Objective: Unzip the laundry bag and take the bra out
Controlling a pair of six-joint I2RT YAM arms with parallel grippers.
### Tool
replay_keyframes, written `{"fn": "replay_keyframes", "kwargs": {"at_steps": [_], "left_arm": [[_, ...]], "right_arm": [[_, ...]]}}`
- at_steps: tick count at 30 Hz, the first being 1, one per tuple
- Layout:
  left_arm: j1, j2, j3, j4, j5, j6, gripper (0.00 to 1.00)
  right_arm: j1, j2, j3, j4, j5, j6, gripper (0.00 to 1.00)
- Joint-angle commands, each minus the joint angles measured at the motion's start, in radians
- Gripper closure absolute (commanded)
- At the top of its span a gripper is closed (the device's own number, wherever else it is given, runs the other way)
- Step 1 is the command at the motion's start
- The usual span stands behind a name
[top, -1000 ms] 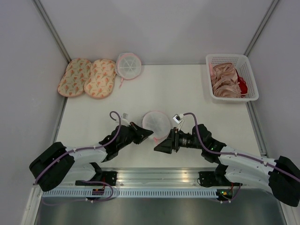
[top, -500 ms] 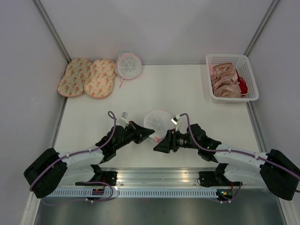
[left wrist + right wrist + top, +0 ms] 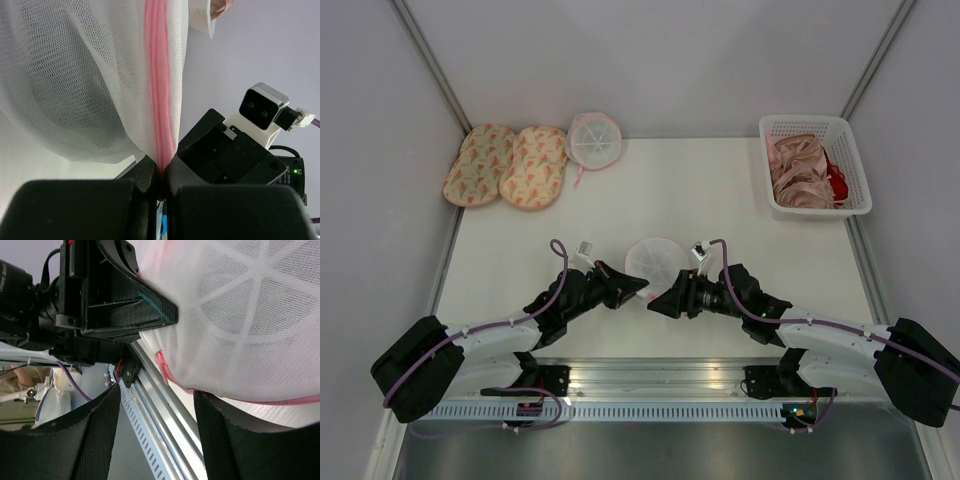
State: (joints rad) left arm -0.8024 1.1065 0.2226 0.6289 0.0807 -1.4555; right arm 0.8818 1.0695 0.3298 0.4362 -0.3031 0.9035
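Left gripper (image 3: pixel 159 181), jaws pressed together on the pink zip edging (image 3: pixel 158 90) of the laundry bag (image 3: pixel 653 257), which sits at the near middle of the table (image 3: pixel 720 190); right gripper (image 3: pixel 157 407), jaws spread, empty, just beside the bag's near edge, opposite the left.

left gripper (image 3: pixel 641 291) clamped, right gripper (image 3: pixel 658 301) parted

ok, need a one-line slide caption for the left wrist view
Left gripper pinched shut on the pink zip edging of the white mesh laundry bag.
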Motion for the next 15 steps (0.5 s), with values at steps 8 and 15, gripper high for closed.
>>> {"fn": "replay_keyframes", "kwargs": {"at_steps": [8,15], "left_arm": [[0.005,0.027,-0.016,0.052,-0.033,-0.052,0.98],[0.005,-0.028,-0.02,0.016,-0.073,-0.028,0.98]], "right_arm": [[0.052,0.087,0.044,0.185,0.07,0.071,0.37],[0.112,-0.015,0.077,-0.131,0.189,-0.034,0.36]]}}
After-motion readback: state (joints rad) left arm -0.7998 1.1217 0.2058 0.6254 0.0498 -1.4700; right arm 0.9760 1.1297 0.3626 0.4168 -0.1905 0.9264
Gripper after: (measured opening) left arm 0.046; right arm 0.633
